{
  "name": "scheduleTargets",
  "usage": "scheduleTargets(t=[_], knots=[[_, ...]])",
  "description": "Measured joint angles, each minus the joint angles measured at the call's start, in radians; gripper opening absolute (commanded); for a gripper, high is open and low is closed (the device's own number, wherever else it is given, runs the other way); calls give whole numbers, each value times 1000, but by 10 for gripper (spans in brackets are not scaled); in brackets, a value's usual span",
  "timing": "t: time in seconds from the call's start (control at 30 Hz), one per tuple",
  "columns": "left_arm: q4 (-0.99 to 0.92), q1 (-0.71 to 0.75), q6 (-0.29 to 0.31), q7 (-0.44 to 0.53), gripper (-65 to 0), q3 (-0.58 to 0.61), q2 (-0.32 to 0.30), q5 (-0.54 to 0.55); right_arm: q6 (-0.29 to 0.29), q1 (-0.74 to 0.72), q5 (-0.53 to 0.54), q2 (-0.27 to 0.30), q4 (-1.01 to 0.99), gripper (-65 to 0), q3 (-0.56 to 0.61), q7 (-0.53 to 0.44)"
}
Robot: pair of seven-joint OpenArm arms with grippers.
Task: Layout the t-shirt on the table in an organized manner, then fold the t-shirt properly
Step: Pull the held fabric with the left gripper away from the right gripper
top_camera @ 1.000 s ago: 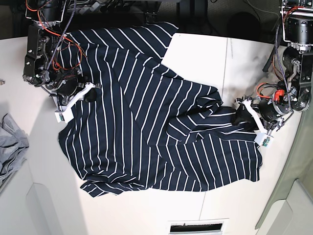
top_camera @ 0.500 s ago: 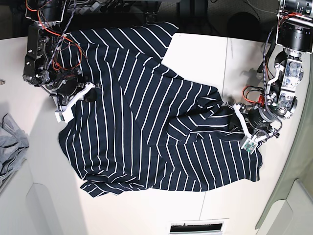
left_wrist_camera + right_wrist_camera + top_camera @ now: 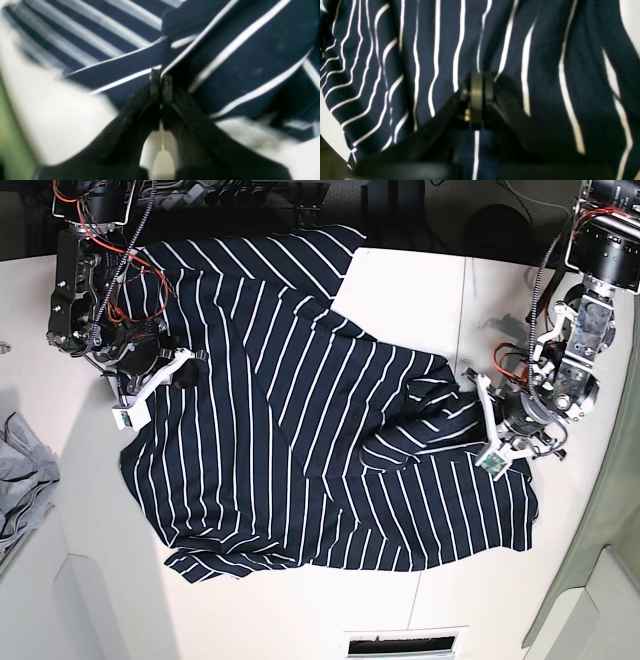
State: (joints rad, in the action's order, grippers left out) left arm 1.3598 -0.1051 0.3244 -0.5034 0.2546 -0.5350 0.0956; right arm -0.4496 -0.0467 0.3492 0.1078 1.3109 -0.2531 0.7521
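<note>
So the table (image 3: 420, 290) is the big white surface everything sits on, and the t-shirt (image 3: 290, 430) covers most of the middle of it, navy with thin white stripes. It's spread out but far from tidy: the part nearest the table's far edge lies fairly flat, while over toward the seam line (image 3: 462, 310) running across the tabletop the fabric is bunched into a heap of folds, and the edge closest to the table's near side curls under itself.

Handling-wise this looks like thin, light, floppy knit (nothing stiff about it). It'll drape and wrinkle wherever it gets dragged, and it probably slides easily on that smooth tabletop, so pulling one spot should bring a lot of cloth along with it. Best places to grab are probably the hems, sleeve ends or shoulder seams, since a pinch in the middle of a panel just makes a tent. Pulling from two far-apart edges at once would flatten it better than a single tug.

The left gripper (image 3: 161, 82) is at the crumpled bit beside the seam line, jaws pressed together with a striped fold of the shirt caught at the tips. The right gripper (image 3: 477, 97) is on the opposite side of the shirt from the seam line, jaws closed too and tips pressed into the fabric, though whether any cloth is actually pinched between them can't be made out.
</note>
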Motion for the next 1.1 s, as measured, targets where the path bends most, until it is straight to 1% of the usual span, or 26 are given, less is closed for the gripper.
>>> scheduleTargets(t=[0.03, 0.13, 0.2, 0.27, 0.33, 0.4, 0.5, 0.6, 0.73, 0.87, 1.0, 1.03, 1.1], knots=[[18, 0, -4, -17, -650, -1, -35, 13, 0, 0, -9, 0, 0, -650, 0, 0], [93, 1, -3, -85, -650, -5, -141, 100, -4, 0, -29, 0, 0, -650, 0, -5], [153, 17, 17, -110, -650, -5, -201, 161, -4, 0, -33, 0, 1, -650, 0, -8], [209, 47, 43, -129, -650, -4, -253, 198, -7, 0, -34, 3, 1, -650, 0, -9], [255, 93, 46, -137, -650, -1, -304, 220, -7, 0, -36, 6, 1, -650, 0, -11], [291, 141, 46, -140, -650, 0, -352, 221, -7, 0, -37, 6, 1, -650, 0, -11], [334, 194, 46, -148, -650, 0, -406, 223, -7, 0, -40, 6, 1, -650, 0, -15], [379, 232, 47, -171, -650, -5, -443, 229, -7, 0, -44, 20, 1, -650, 2, -26], [407, 280, 46, -206, -650, -43, -475, 236, -8, 0, -52, 58, 0, -650, 3, -31], [410, 316, 54, -207, -650, -107, -480, 235, -8, 0, -72, 101, 0, -650, 3, -41], [410, 318, 55, -207, -650, -120, -480, 237, -7, 0, -76, 143, 0, -650, 3, -42], [410, 319, 61, -208, -650, -120, -480, 237, -7, 0, -77, 151, 0, -650, 4, -42], [410, 318, 116, -243, -650, -121, -480, 264, -6, 3, -48, 165, -2, -650, 4, -40]])
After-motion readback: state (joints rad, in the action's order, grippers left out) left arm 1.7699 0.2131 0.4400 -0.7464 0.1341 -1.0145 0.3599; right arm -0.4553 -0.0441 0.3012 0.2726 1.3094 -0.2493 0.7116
